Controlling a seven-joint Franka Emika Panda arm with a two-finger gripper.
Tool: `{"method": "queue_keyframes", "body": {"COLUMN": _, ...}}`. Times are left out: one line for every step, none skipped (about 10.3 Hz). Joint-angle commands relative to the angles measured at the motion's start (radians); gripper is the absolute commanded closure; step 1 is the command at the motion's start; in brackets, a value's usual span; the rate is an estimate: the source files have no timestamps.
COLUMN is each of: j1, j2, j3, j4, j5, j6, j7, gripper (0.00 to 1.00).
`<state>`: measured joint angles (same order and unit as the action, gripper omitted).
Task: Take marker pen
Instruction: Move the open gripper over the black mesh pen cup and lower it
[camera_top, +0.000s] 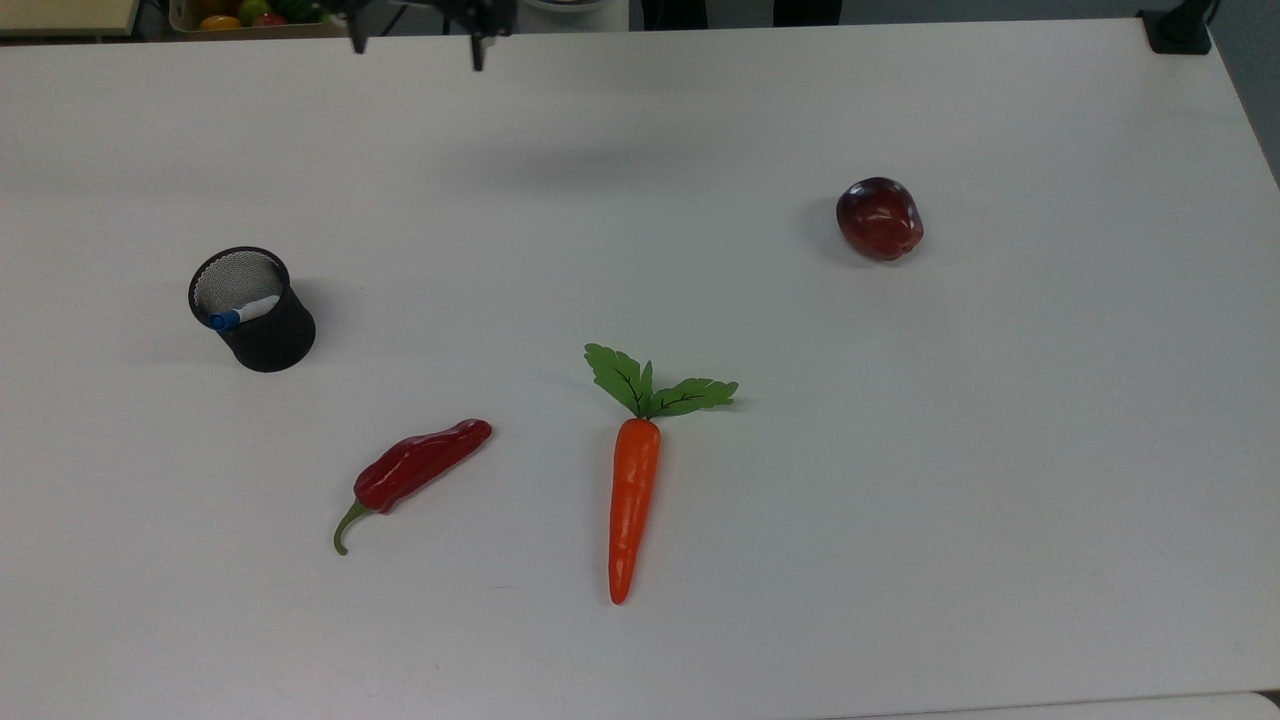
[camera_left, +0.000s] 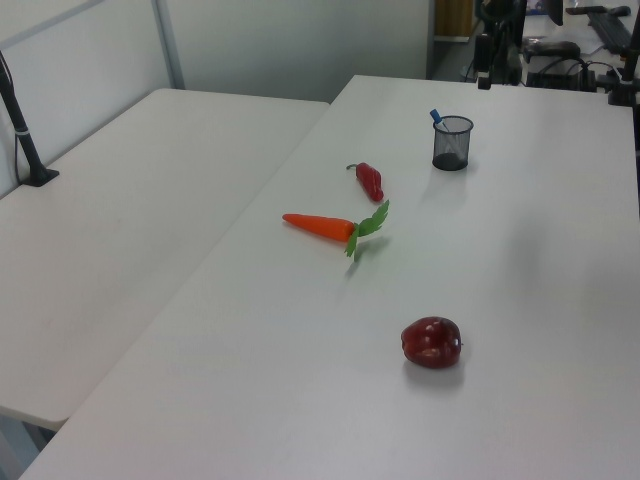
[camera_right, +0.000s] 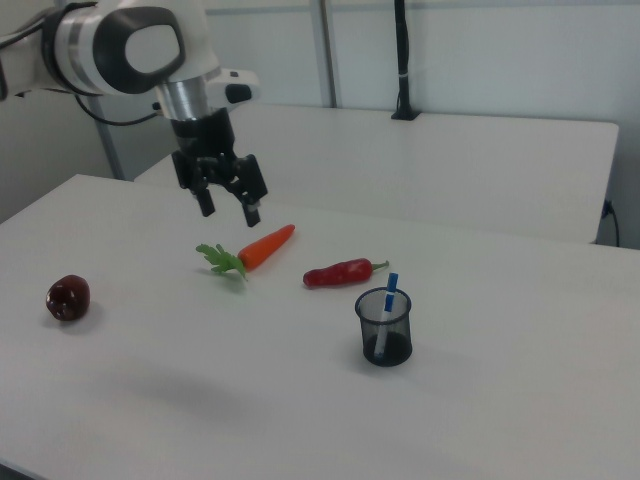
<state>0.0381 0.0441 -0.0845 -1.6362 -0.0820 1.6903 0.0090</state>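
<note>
I'm looking at the gripper (camera_right: 229, 209) first: its two black fingers (camera_top: 477, 52) are spread apart with nothing between them, hanging high above the table (camera_top: 900, 450) near its far edge in the top view, well apart from everything on the surface. The step I'm working on is the approach, as I judge it, so I'm thinking about carrying the open fingers across toward the black mesh cup (camera_top: 258, 318), which is standing upright near the top view's left edge of the table. The marker pen (camera_top: 240, 312) is sitting inside that cup, leaning against its wall, blue cap up and poking above the rim in the right view (camera_right: 388, 297). To do this well, I'm reckoning I should be coming down from above, lining the fingers so they straddle the cap end rather than the cup's rim, and closing on the barrel just under the cap; the lean means I should be matching the tilt or the pen may skid aside. The cup looks light, so a crooked lift could be dragging it along or tipping it. The pen itself is slim, white in the barrel with a blue cap, far shorter than the carrot (camera_top: 632, 490) lying near the table's middle. The red chilli (camera_top: 415, 468) is lying between cup and carrot toward the near edge, and the dark red apple (camera_top: 879, 218) is resting well apart toward the top view's right edge, neither in my way.
</note>
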Motion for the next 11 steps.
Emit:
{"method": "queue_keyframes", "body": {"j1": -0.088, "j2": 0.051, "j3": -0.006, "j4": -0.007, "j5": 0.005, "j6": 0.129, "j7": -0.03, "gripper": 0.0}}
{"method": "queue_keyframes", "body": {"j1": -0.124, "j2": 0.072, "j3": -0.006, "j4": -0.005, "j5": 0.004, "j6": 0.181, "j7": -0.033, "gripper": 0.0}}
{"method": "queue_keyframes", "body": {"j1": -0.15, "j2": 0.101, "j3": -0.006, "j4": -0.005, "j5": 0.002, "j6": 0.237, "j7": -0.058, "gripper": 0.0}}
{"method": "queue_keyframes", "body": {"j1": -0.168, "j2": 0.129, "j3": -0.006, "j4": -0.005, "j5": 0.002, "j6": 0.287, "j7": -0.104, "gripper": 0.0}}
{"method": "queue_keyframes", "body": {"j1": -0.187, "j2": 0.157, "j3": -0.006, "j4": -0.004, "j5": 0.002, "j6": 0.337, "j7": -0.136, "gripper": 0.0}}
{"method": "queue_keyframes", "body": {"j1": -0.202, "j2": 0.18, "j3": -0.006, "j4": -0.004, "j5": 0.002, "j6": 0.388, "j7": -0.162, "gripper": 0.0}}
{"method": "queue_keyframes", "body": {"j1": -0.214, "j2": 0.204, "j3": -0.006, "j4": -0.004, "j5": 0.002, "j6": 0.434, "j7": -0.19, "gripper": 0.0}}
{"method": "queue_keyframes", "body": {"j1": -0.233, "j2": 0.229, "j3": -0.006, "j4": -0.002, "j5": 0.005, "j6": 0.478, "j7": -0.199, "gripper": 0.0}}
{"method": "queue_keyframes", "body": {"j1": -0.248, "j2": 0.25, "j3": -0.006, "j4": -0.002, "j5": 0.007, "j6": 0.527, "j7": -0.199, "gripper": 0.0}}
{"method": "queue_keyframes", "body": {"j1": -0.257, "j2": 0.275, "j3": -0.006, "j4": -0.002, "j5": 0.008, "j6": 0.573, "j7": -0.199, "gripper": 0.01}}
{"method": "queue_keyframes", "body": {"j1": -0.26, "j2": 0.295, "j3": -0.005, "j4": -0.002, "j5": 0.008, "j6": 0.616, "j7": -0.199, "gripper": 0.08}}
